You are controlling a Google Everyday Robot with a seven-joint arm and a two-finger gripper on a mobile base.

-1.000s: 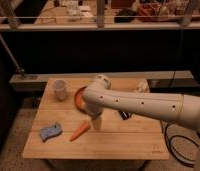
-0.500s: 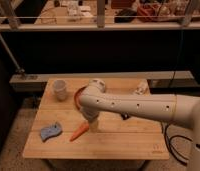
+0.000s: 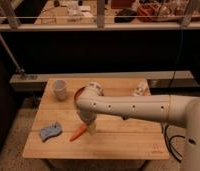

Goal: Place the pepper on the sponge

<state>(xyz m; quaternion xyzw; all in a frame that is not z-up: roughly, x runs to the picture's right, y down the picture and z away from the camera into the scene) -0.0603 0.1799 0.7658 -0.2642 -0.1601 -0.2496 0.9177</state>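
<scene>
1 pepper (image 3: 78,133): slim, orange, lying flat on the table (image 3: 128,142) in its front-left part, nr the front edge. It sits diagonally, low end twd the front-left corner, upper end at the hand (image 3: 90,127). 1 sponge (image 3: 51,131): light blue, wavy edges, flat, just left of the pepper, nr the left edge. The two are apart, w/ bare wood btwn them; the pepper is not on the sponge.

1 hand: over the pepper's upper-right end, pointing down at the table, fingers spread. Can't tell if they touch the pepper. 1 arm (image 3: 138,107): white w/ a row of dark dots, comes in from the right edge across the table's middle, bends sharply at a rounded joint nr the centre, then drops to the hand.

Other items: 1 pale cup (image 3: 60,90), upright, nr the back-left corner. 1 orange-red bowl (image 3: 77,94) just right of the cup, mostly hidden behind the arm's joint. 1 small whitish object (image 3: 139,90) nr the back-right corner, kind unclear.
</scene>
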